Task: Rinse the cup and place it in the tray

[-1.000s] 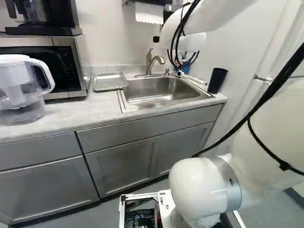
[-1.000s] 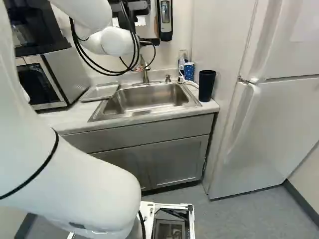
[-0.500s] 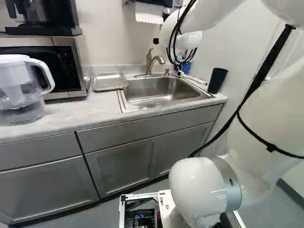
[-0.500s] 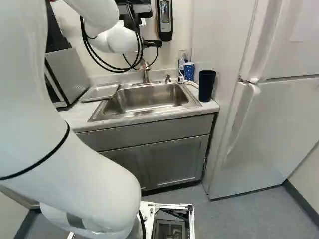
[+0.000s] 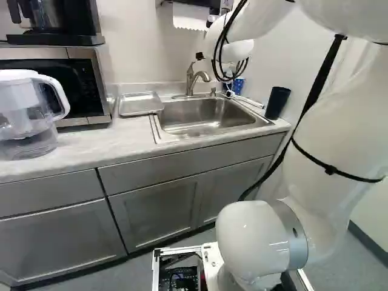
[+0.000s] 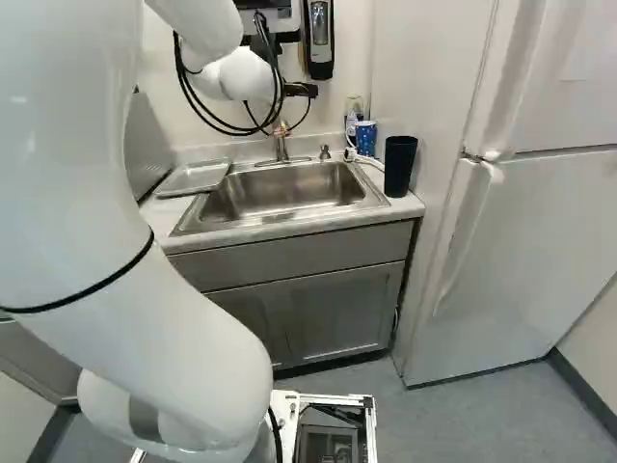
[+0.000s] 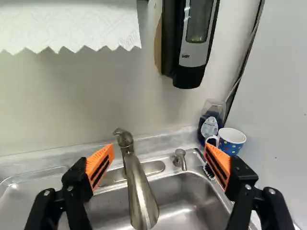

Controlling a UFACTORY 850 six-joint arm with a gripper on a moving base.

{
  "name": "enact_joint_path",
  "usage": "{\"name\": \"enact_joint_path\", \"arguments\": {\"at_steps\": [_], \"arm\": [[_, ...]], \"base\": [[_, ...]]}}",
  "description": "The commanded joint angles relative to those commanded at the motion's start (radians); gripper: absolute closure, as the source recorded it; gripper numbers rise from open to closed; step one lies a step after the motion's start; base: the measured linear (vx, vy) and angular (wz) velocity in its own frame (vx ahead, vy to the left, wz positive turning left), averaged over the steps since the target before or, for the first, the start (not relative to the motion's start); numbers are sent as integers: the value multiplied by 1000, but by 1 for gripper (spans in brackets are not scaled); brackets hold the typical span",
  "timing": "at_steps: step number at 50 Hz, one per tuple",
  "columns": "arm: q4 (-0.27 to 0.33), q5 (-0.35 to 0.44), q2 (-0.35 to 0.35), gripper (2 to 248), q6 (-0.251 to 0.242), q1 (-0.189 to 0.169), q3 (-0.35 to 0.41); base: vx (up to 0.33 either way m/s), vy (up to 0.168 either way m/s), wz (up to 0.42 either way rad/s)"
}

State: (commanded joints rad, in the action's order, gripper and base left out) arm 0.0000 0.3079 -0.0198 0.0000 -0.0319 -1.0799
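Note:
Behind the wrist joint in the right base view, part of my gripper (image 6: 301,90) shows above the faucet. In the wrist view the gripper (image 7: 159,152) is open, its orange-padded fingers wide apart with the faucet (image 7: 139,191) seen between them. The blue dotted cup (image 7: 231,141) stands upright in the corner behind the sink, beyond one fingertip and apart from it; its handle faces the soap bottle. That cup (image 6: 365,137) is also visible in the right base view. A shallow metal tray (image 5: 140,103) lies on the counter beside the sink (image 5: 206,115).
A tall black cup (image 6: 399,166) stands at the counter's end near the fridge (image 6: 530,222). A soap bottle (image 7: 210,120) is beside the blue cup. The soap dispenser (image 7: 194,43) hangs on the wall. A water pitcher (image 5: 24,115) and microwave (image 5: 73,85) occupy the counter's other end.
The arm has swung, its upper links moving left in the left base view and right in the right base view. The wrist has shifted slightly and sunk a little. The base has stayed put.

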Motion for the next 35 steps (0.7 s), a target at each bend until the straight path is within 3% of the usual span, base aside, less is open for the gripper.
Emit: {"name": "enact_joint_path", "arguments": {"at_steps": [35], "arm": [[0,-118,-167,3,0,11,-176]], "base": [[0,0,0]]}}
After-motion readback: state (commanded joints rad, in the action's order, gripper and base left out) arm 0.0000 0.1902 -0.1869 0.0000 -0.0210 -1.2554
